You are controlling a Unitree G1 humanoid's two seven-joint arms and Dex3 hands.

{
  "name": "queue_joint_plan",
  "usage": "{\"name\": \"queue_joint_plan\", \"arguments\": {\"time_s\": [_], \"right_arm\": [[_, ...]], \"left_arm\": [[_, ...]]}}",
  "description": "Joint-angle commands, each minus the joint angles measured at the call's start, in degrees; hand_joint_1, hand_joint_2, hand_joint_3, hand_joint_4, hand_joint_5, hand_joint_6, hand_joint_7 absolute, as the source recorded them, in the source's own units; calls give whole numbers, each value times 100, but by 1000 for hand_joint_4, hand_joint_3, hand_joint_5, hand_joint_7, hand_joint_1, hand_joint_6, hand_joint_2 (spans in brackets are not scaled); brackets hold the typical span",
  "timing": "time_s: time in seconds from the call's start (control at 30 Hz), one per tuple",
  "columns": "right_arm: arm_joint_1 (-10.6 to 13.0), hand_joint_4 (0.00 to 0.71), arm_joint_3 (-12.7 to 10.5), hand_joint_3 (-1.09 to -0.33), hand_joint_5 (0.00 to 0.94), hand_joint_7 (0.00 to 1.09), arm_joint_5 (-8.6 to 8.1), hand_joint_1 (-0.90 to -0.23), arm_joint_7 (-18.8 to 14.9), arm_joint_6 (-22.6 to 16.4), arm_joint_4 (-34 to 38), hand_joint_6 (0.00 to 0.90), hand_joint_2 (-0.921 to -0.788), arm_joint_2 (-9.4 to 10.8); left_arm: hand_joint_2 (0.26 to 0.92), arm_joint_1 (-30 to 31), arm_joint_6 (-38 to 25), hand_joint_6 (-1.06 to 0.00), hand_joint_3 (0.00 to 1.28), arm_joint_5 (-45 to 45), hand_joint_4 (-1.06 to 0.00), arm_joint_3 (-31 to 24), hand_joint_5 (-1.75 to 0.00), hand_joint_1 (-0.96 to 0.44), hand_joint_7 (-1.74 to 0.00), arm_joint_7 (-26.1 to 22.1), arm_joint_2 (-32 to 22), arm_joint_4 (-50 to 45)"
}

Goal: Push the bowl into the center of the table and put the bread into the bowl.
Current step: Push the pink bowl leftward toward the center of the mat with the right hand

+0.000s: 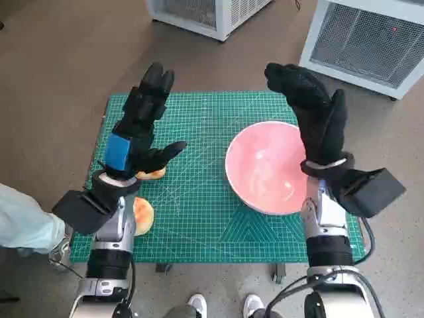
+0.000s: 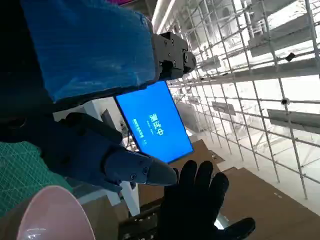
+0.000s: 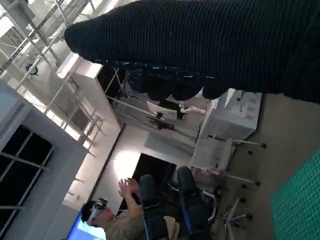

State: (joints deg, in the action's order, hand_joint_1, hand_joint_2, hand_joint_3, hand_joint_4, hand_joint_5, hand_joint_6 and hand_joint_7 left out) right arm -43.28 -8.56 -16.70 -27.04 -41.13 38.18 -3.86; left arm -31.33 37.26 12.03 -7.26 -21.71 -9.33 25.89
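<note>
Green mat covers the table; everything sits on it. Nearest, at about 8 o'clock from mat centre: bread, a tan roll at the near left, partly hidden behind the left forearm. A second tan piece shows just beyond it, under the left hand's thumb; can't tell from this view whether it is touched. Left hand raised over the left part of the mat, at 9–10 o'clock, fingers spread and pointing away, grasping nothing. Pink bowl sits at 3 o'clock, right of centre, upright, nothing in it, rim just beside the right wrist. Right hand in the black glove is up above the bowl's far right rim, at 2 o'clock, fingers apart, released. Left wrist view shows the bowl rim and the right glove's spread fingers, with a blue screen behind. Far off at 12–1 o'clock: two white grilled cabinets on the floor. Right wrist view: a seated person in the background.
</note>
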Motion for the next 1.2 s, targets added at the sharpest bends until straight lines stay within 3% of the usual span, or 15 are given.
{"name": "queue_joint_plan", "arguments": {"time_s": [0.03, 1.2], "right_arm": [[178, 216, 0, -752, 0, 462, -8, -684, -32, 36, 0, 112, -921, 13], [227, 215, -29, -750, 0, 459, -39, -684, -87, 13, 56, 116, -921, 16]], "left_arm": [[921, -31, 13, -142, 130, 6, -168, -3, -5, -439, -145, -13, -30, -18], [921, -12, -39, -132, 131, 77, -175, 19, -3, -453, -166, -130, -12, -55]]}}
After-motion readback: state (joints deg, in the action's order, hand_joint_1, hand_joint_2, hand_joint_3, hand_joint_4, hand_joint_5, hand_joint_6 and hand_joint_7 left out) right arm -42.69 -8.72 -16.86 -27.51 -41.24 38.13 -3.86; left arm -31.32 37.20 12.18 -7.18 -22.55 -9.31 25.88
